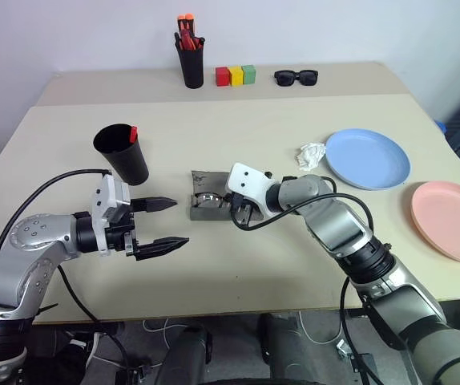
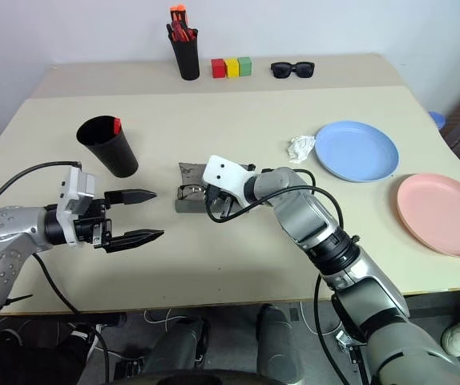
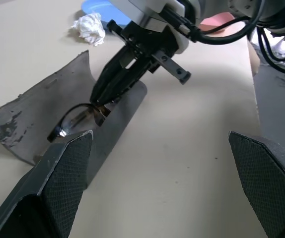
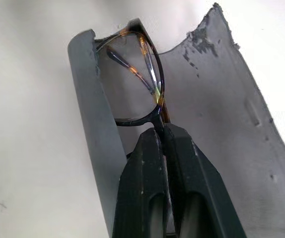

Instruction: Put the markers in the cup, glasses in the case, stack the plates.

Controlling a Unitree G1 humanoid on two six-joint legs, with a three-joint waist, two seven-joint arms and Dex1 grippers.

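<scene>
Right wrist view: R gripper (image 4: 163,136) fingers nearly together, pinching the bridge of the glasses (image 4: 135,79); a thin gap shows betw. the fingers lower down.
Glasses: lying inside the open case (image 4: 222,119), temples folded behind the lenses, up against the raised case wall.
Case: grey, lid open, near table centre (image 1: 206,200); scuffed inner edges.
R gripper (head views): at the case's right end (image 1: 236,210), pointing down and left into it.
L gripper: wide open, nothing in it (image 1: 166,223); hovers over the table just left of the case, below the cup, fingers aimed toward the case.
L wrist view: both L fingers (image 3: 58,178) spread far apart at the frame sides, w/ case, glasses and R gripper betw. them.
Cup (image 1: 122,152): black, upright, left of the case; red-capped marker (image 1: 133,132) sticking up at its rim. 2nd marker: can't tell where.
Plates: blue plate (image 1: 368,158) on the right side of the table, pink plate (image 1: 453,220) nearer the right edge; side by side, apart, not stacked.
Tissue: crumpled white wad (image 1: 311,155) just left of the blue plate.
Back of table: pen holder w/ orange-red pens (image 1: 190,56), three blocks red/yellow/green (image 1: 236,75), sunglasses (image 1: 296,77) in a row.
</scene>
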